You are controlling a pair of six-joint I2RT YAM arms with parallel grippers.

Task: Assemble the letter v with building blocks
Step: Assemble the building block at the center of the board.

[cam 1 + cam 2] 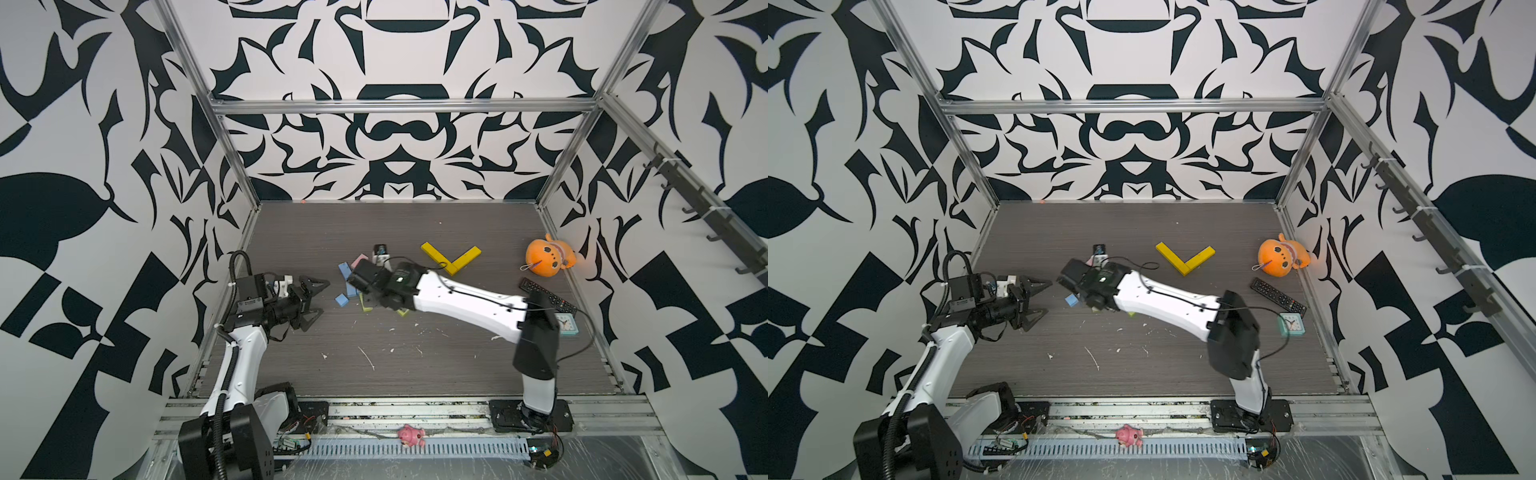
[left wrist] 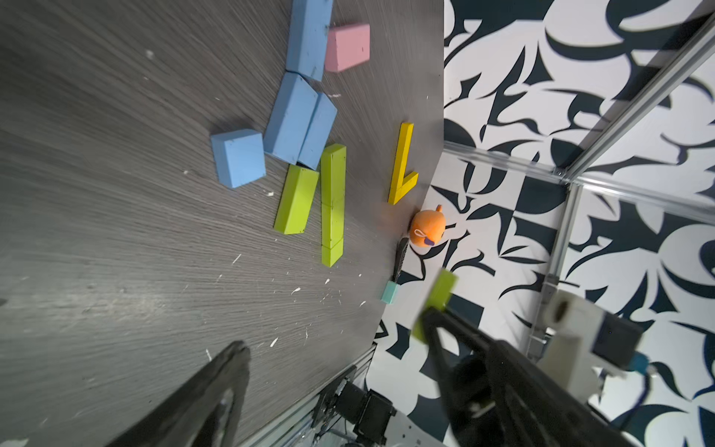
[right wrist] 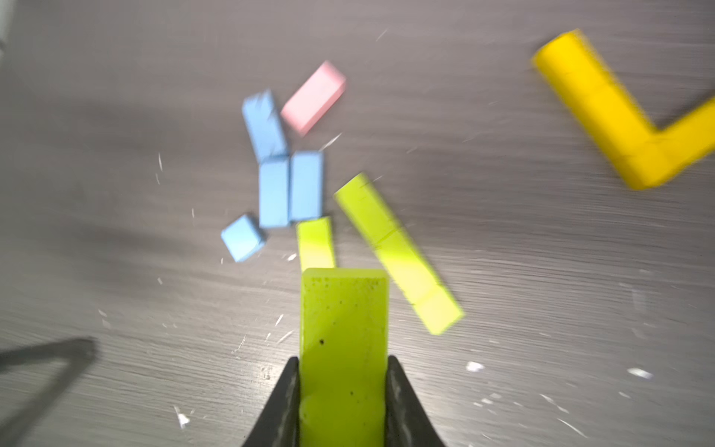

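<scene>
As the right gripper point(image 3: 343, 362) was clenched on a lime green block point(image 3: 343, 321), pinched across its narrow sides with one end sticking out past the jaws, the step in hand read as the carrying of one more piece; in both top views the held block was hidden under the right wrist, just left of frame centre; left gripper point(image 1: 324, 297) stood released and empty, further left, apart from the blocks; loose pile below the right wrist: light blue blocks point(image 3: 289, 189), one pink block point(image 3: 314, 96), a short lime piece point(image 3: 315, 240) and a long lime row point(image 3: 398, 251), all flat on the table point(image 1: 415, 353); yellow blocks point(image 1: 451, 258) lay right of centre in a top view, two arms touching at one corner, already reading as a V; whether the lime block was meant for that figure or a fresh one, could not tell. Next move, by my reckoning: carry to the chosen spot; turn the wrist so the block sits at a slant; set it down touching its neighbour without nudging laid pieces; blur left its height above the table uncertain.
</scene>
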